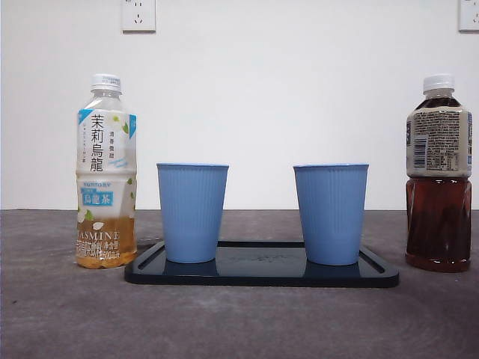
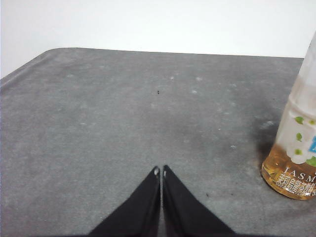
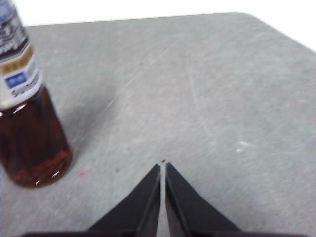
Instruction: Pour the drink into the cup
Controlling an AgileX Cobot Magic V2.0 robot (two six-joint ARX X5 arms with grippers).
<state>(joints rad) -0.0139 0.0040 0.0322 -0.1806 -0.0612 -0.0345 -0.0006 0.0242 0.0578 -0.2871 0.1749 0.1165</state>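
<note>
A jasmine tea bottle with a white cap stands upright at the left, holding a little amber drink. A dark tea bottle with a white cap stands upright at the right. Two blue ribbed cups, the left cup and the right cup, stand on a black tray between the bottles. My left gripper is shut and empty over bare table, apart from the jasmine bottle. My right gripper is shut and empty, apart from the dark bottle. No gripper shows in the front view.
The grey table runs across the front. A white wall with two power sockets stands behind. The table's rounded far corners show in both wrist views.
</note>
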